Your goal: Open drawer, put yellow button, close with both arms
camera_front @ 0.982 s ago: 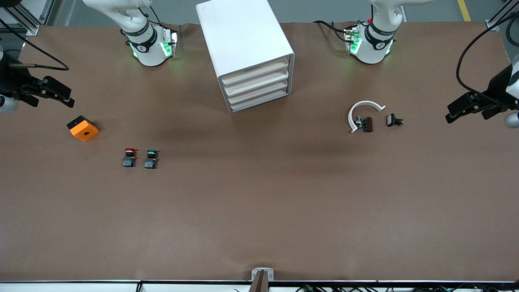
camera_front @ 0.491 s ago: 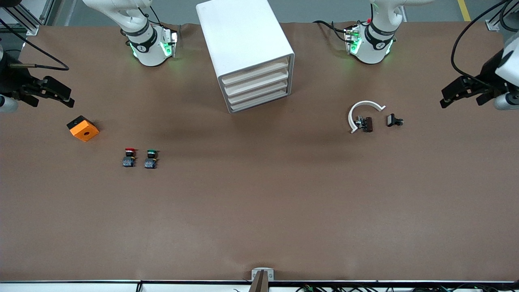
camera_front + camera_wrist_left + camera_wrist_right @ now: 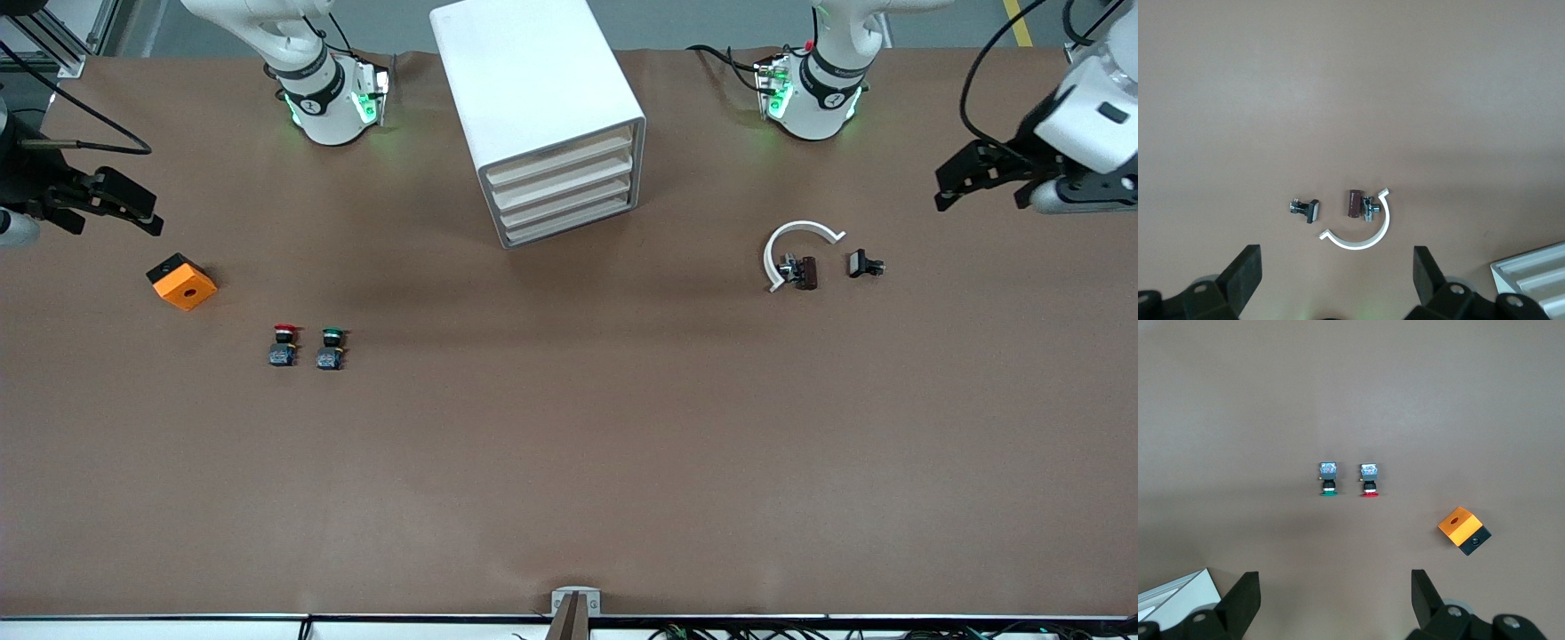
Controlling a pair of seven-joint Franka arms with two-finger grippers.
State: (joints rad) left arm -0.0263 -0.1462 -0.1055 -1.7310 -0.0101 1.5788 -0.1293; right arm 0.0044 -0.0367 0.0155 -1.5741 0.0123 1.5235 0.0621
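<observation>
Yellow button: I cannot tell where it lies. The only two push buttons that show have one red cap (image 3: 284, 345) and one green cap (image 3: 331, 348). They lie side by side and just apart on the matte brown table cover (image 3: 569, 462), toward the right arm's end. Each has a small round cap on a dark blue-black body.

One glossy white box-shaped cabinet (image 3: 533, 89) with rounded corners stands between the two arm bases. Its front holds four flat cream drawers (image 3: 562, 191), stacked and all shut.

One orange square block (image 3: 182, 282) on a black base, with a round hole in its top face, sits farther from the front camera than the two buttons and closer to the right arm's end of the table.

Three small parts lie toward the left arm's end:
- One thin white plastic C-shaped ring (image 3: 791, 240).
- One short dark brown cylinder with a metal fitting (image 3: 807, 273), touching the ring's open side.
- One small black clip-like piece (image 3: 862, 264), just beside them.

The left gripper (image 3: 956, 182) hangs over the table's edge at the left arm's end. Its two black fingers (image 3: 1245, 267) are spread wide and hold nothing. The right gripper (image 3: 147, 215) hangs over the right arm's end, near the orange block, also spread wide and empty.
</observation>
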